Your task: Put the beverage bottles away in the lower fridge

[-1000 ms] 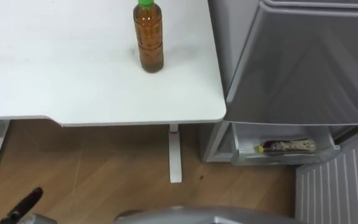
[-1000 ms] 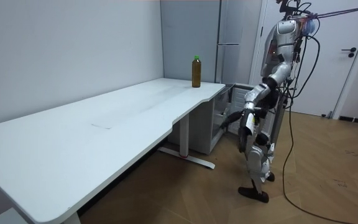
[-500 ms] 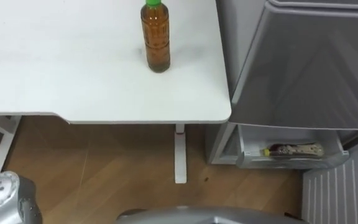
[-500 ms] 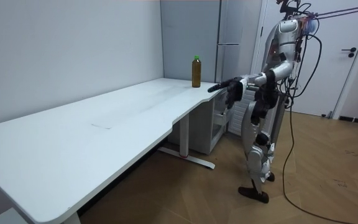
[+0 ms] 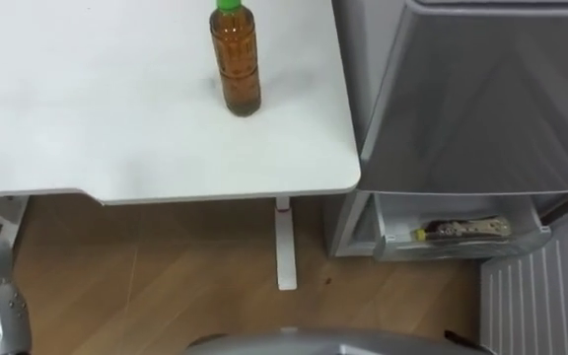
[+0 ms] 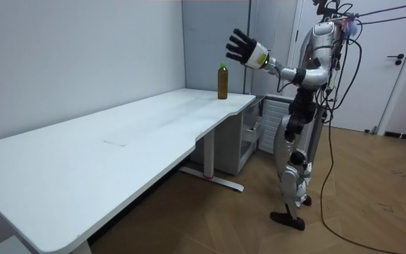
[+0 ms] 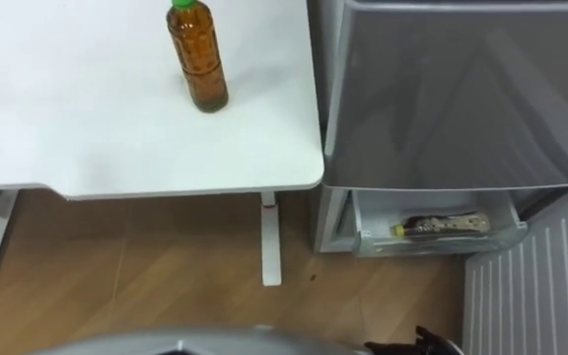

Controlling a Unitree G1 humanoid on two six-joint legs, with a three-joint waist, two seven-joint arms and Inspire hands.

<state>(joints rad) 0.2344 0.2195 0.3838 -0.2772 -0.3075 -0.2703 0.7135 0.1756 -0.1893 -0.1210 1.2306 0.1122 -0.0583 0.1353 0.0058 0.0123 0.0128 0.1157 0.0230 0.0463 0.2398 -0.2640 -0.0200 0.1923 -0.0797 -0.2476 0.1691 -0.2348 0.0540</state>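
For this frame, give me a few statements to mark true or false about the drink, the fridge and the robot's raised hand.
1. The amber plastic bottle with a green cap stands upright on the white table. True.
2. The left hand grips that bottle. False: it is held up with fingers spread, apart from the bottle.
3. A dark yellow-capped bottle lies in the open lower compartment of the grey fridge. True.
4. Two bottles stand on the table. False: only one.

The top edge clips the bottle (image 5: 236, 64); the item (image 5: 461, 229) in the door shelf (image 5: 457, 248) is too small to identify.
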